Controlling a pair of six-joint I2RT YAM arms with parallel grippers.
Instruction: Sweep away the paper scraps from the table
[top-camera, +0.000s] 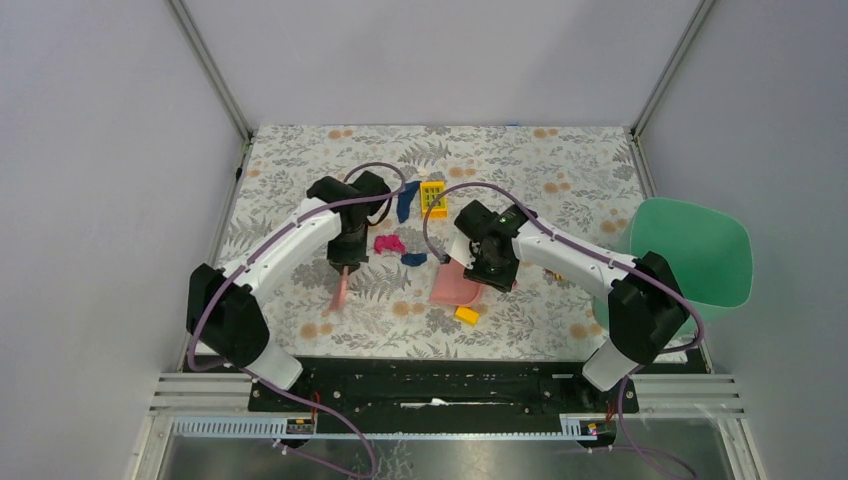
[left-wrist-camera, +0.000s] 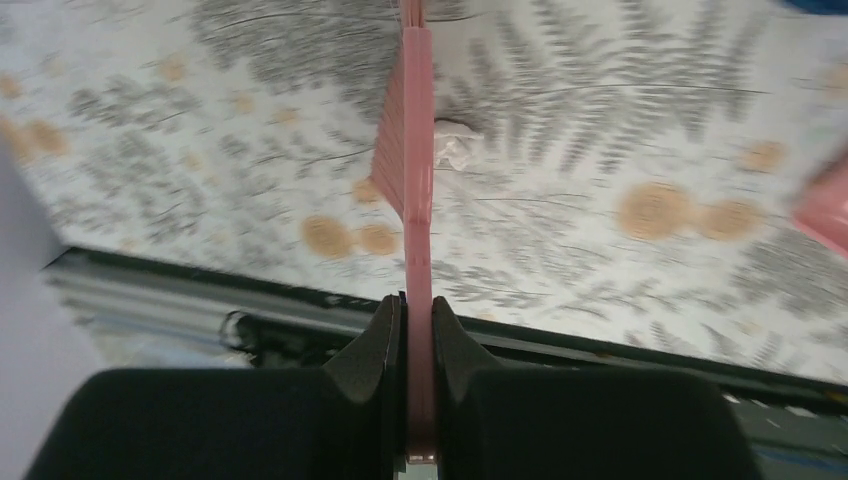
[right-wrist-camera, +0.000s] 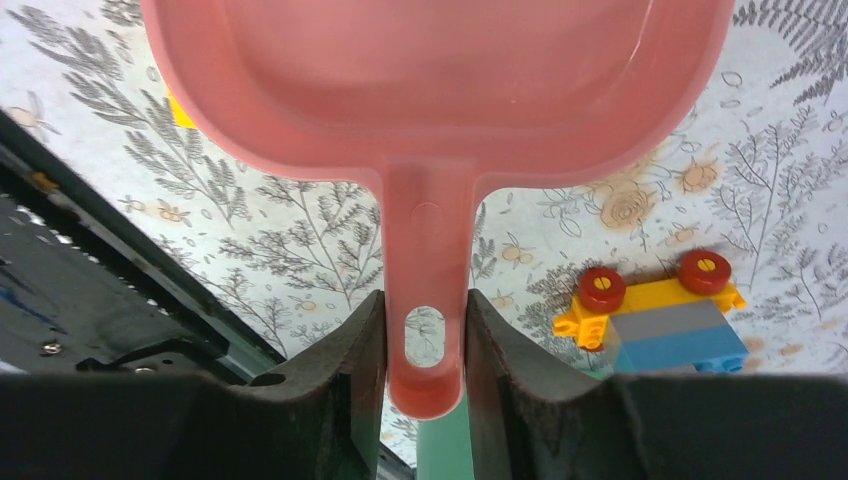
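Note:
My left gripper (top-camera: 346, 256) is shut on the handle of a pink comb-like brush (top-camera: 339, 291) that points toward the near edge; the left wrist view shows the brush (left-wrist-camera: 412, 150) edge-on between the jaws, with a white paper scrap (left-wrist-camera: 452, 150) just right of it. A magenta scrap (top-camera: 388, 243) and a dark blue scrap (top-camera: 413, 259) lie between the two grippers, and another dark blue scrap (top-camera: 406, 200) lies farther back. My right gripper (top-camera: 490, 266) is shut on the handle of the pink dustpan (top-camera: 455, 288), seen empty in the right wrist view (right-wrist-camera: 440, 70).
The printed table (top-camera: 560, 170) carries a yellow block (top-camera: 432, 196) at the back and another yellow block (top-camera: 466, 315) near the dustpan. A green bin (top-camera: 700, 250) stands at the right edge. A yellow, grey and blue block car (right-wrist-camera: 660, 310) lies by the right fingers.

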